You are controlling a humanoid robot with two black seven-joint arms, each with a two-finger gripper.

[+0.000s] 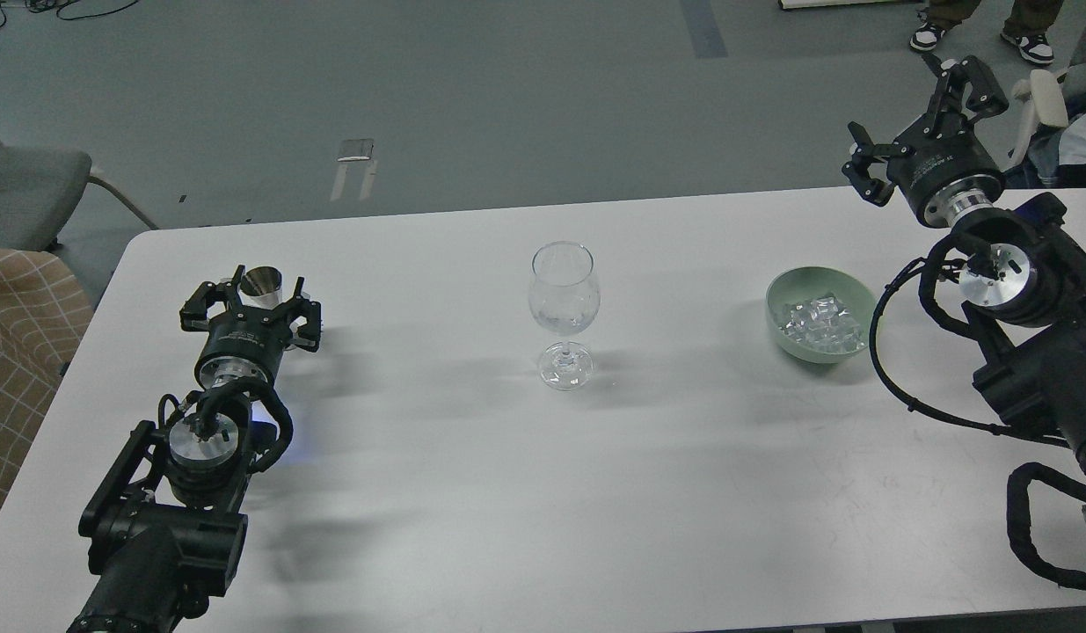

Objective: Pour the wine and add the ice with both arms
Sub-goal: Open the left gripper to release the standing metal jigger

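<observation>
Ice [821,320] sits heaped in a green bowl [782,331] on the white worktop [683,492], right of an empty wine glass [564,309]. The right pincer [914,112] hangs spread above; the left pincer [251,305], spread, flanks a steel cup [263,282]. A careless reach could topple the tall-stemmed glass.

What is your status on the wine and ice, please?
Left gripper open, at a metal cup. Right gripper open, raised, empty. Ice in green bowl; wine glass upright, looks empty. Nothing between them.
</observation>
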